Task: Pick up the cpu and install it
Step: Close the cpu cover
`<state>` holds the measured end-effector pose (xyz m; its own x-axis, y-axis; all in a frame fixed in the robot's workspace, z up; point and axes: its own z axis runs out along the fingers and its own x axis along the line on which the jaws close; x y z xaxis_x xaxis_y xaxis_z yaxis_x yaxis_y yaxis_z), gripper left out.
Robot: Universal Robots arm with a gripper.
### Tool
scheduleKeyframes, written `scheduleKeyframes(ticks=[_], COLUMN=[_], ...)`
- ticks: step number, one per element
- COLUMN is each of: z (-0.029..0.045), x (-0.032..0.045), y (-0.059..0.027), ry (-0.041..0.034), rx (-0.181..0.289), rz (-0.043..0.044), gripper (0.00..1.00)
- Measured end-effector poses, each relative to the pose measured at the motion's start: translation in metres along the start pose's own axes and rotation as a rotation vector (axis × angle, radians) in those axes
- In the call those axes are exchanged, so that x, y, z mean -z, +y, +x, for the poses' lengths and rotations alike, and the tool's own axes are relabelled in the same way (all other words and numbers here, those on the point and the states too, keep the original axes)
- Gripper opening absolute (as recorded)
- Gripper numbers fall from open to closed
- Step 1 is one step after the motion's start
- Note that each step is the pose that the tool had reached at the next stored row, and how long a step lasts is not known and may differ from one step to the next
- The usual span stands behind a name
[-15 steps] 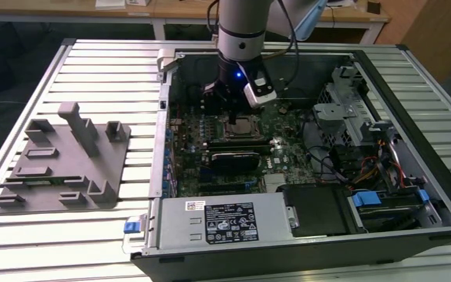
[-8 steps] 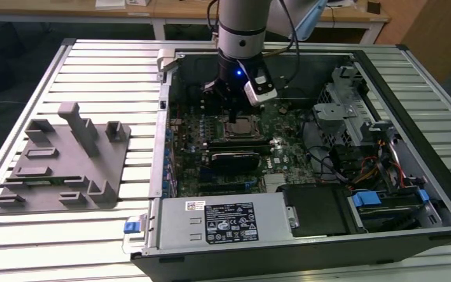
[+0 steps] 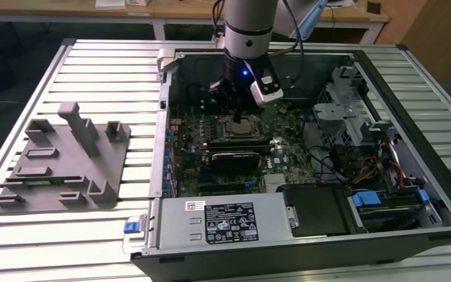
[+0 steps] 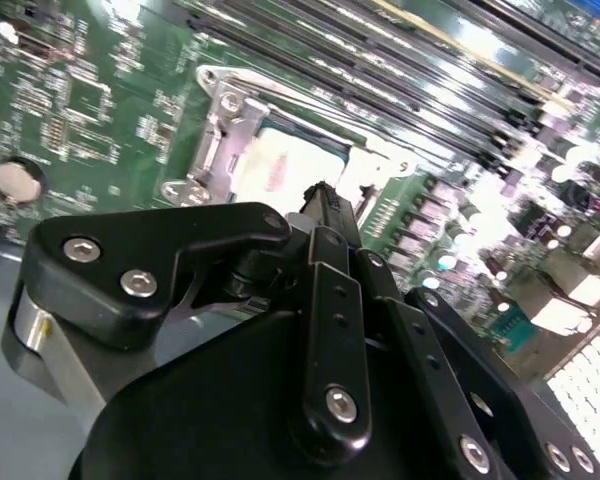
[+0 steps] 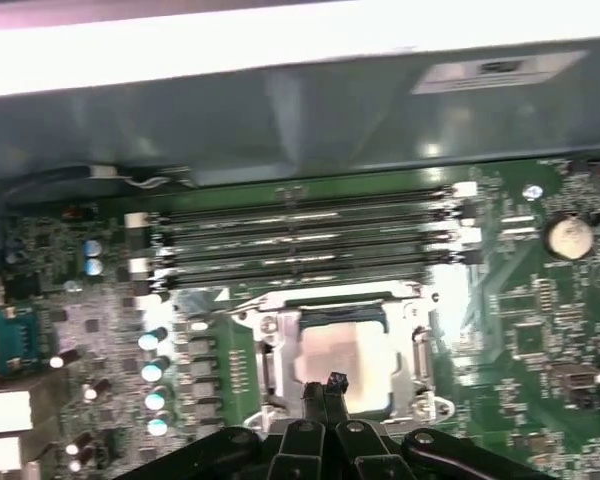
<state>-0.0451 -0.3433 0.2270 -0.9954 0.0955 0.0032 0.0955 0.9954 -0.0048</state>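
Jaws together beneath the upright arm (image 3: 248,23), just above the seated cpu (image 5: 352,350).

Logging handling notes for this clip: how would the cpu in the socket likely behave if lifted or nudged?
The cpu looks thin, flat and metal-topped, so probably stiff and light. Its shiny plate may be slippery to pinch. Lying flat in the socket, it likely won't roll or tip.

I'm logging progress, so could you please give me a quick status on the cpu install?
End effector shut, empty, poised over cpu. Cpu lies flat in socket frame. Nothing in the way.
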Motion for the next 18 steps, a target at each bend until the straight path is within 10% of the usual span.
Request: scheduleKeyframes(ticks=[5,18], z=[-0.0115,-0.0117], x=[0.0000,0.0061], y=[0.0010,0.0011], ry=[0.0007,0.0009], rx=[0.000,0.002], rz=[0.0002,0.0003], gripper=[0.11,0.11])
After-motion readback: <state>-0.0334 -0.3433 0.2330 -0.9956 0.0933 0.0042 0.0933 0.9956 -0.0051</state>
